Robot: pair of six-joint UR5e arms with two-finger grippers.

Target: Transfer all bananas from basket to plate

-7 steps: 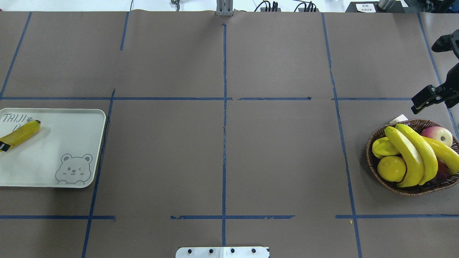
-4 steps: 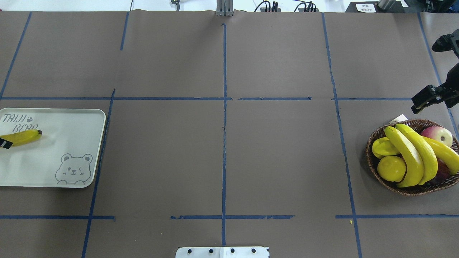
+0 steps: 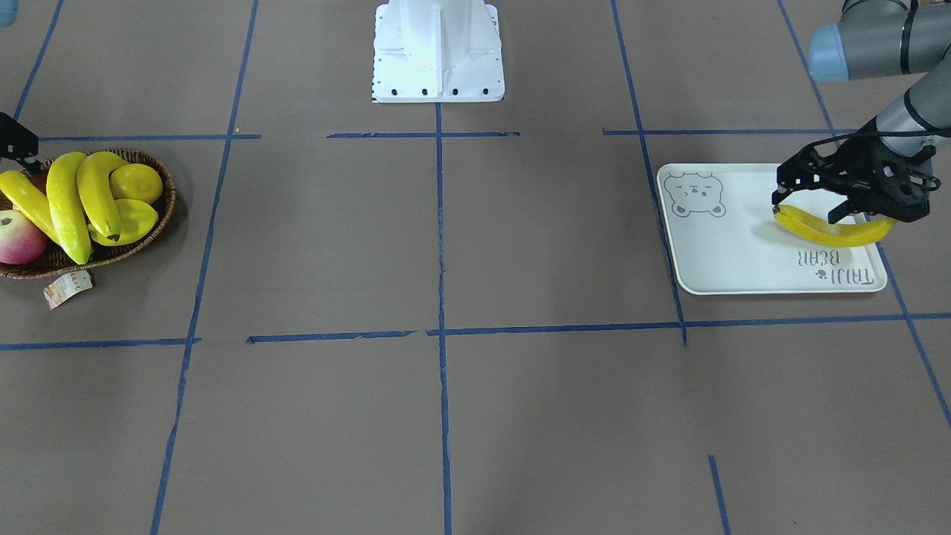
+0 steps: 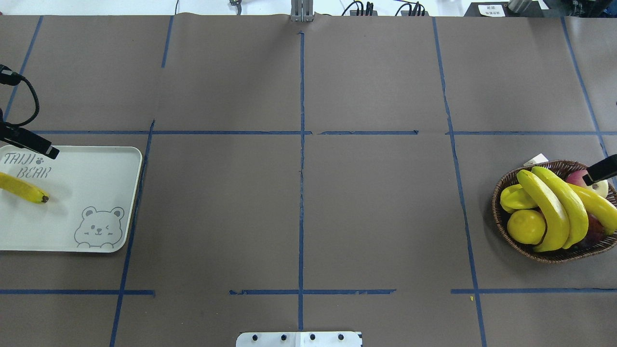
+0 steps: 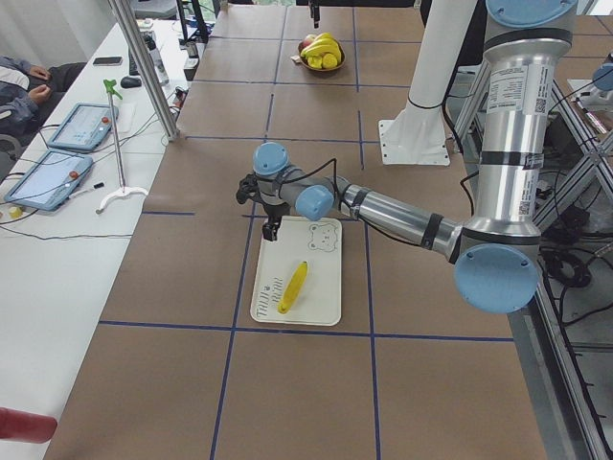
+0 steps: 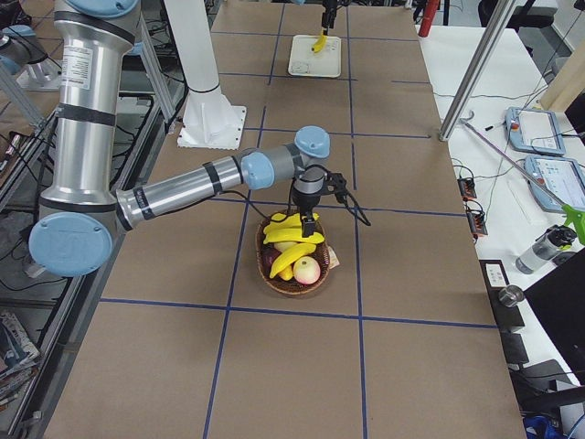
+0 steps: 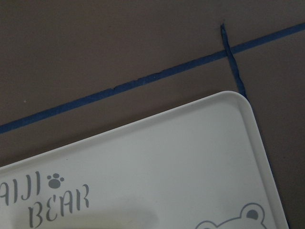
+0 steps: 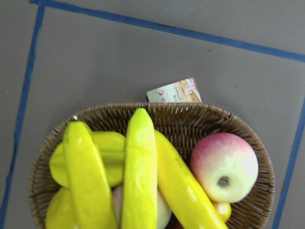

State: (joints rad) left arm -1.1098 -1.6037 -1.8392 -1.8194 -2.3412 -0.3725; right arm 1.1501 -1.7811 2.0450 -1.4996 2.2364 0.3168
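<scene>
One banana lies loose on the cream plate, under the "BEAR" lettering. My left gripper hangs open above the plate's far edge with nothing in it; one fingertip shows in the overhead view. Three bananas lie side by side in the wicker basket. My right gripper hovers over the basket's far side, open and empty. One of its fingers crosses the apple. The right wrist view looks straight down on those bananas.
The basket also holds a lemon, a starfruit and a red-yellow apple. A paper tag lies by its rim. Blue tape lines cross the brown table cover. The robot's white base stands at the near edge.
My left gripper let go of the banana, which now lies flat on the plate, and drew back toward the plate's far edge. My right gripper moved in over the basket.
</scene>
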